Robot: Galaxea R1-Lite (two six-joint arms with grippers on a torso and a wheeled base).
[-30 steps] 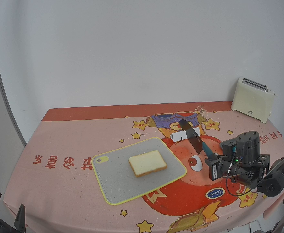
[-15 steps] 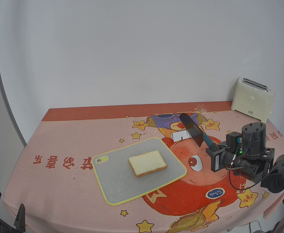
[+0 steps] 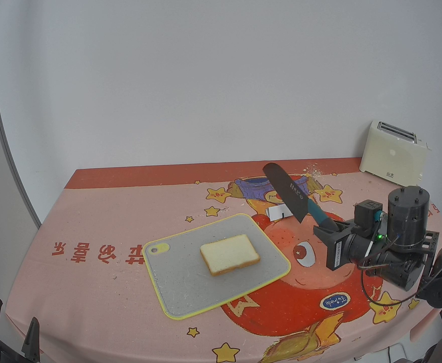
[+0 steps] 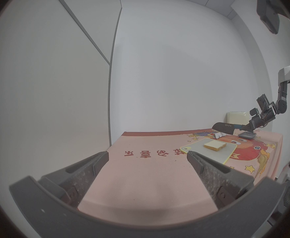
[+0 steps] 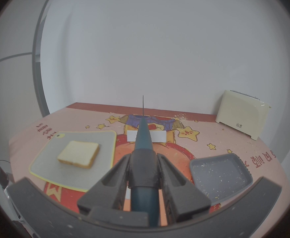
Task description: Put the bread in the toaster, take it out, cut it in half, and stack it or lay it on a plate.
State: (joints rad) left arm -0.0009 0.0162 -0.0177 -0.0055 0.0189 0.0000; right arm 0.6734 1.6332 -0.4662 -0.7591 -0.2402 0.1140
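Note:
A slice of bread (image 3: 229, 254) lies flat on the grey, yellow-edged cutting board (image 3: 180, 283) at the table's middle. To the board's right, my right gripper (image 3: 331, 230) is shut on the teal handle of a knife (image 3: 286, 191). Its dark blade points up and left, raised above the table, clear of the bread. In the right wrist view the knife (image 5: 143, 133) runs straight out from the gripper (image 5: 144, 169), with the bread (image 5: 78, 153) off to one side. A cream toaster (image 3: 393, 155) stands at the far right corner. My left gripper (image 4: 148, 172) hangs open beyond the table's near left corner.
A grey tray-like plate (image 5: 221, 176) with crumbs on it sits on the table under my right arm. A small white knife stand (image 3: 281, 210) rests behind the board. The tablecloth (image 3: 105, 213) left of the board is bare.
My right gripper has lifted the knife off the white stand and tipped the blade up and to the left, while the wrist drew back slightly to the right.

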